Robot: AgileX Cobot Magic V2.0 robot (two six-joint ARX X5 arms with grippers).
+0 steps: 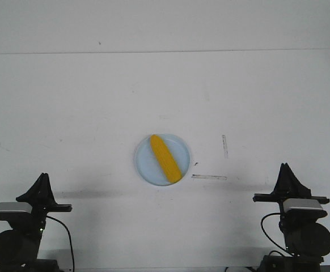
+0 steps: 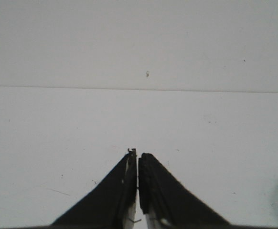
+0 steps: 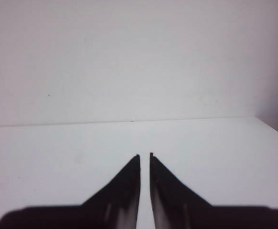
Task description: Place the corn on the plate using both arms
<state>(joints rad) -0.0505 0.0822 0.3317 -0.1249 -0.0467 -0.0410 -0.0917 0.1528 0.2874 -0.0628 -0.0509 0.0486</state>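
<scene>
Nearest the camera, the left pincer (image 1: 42, 177) and right pincer (image 1: 284, 167) sit low at the near corners of the white worktop (image 1: 68, 102), each with jaws almost shut and holding nothing; parked well apart from the centre, they look finished with the job. Farther out, the corn (image 1: 165, 158) lies diagonally inside the plate (image 1: 144, 164), tapered end away, so the placement appears complete

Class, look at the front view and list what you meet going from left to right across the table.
Left gripper → plate, with the corn lying on it → dark tape marks → right gripper.
</scene>
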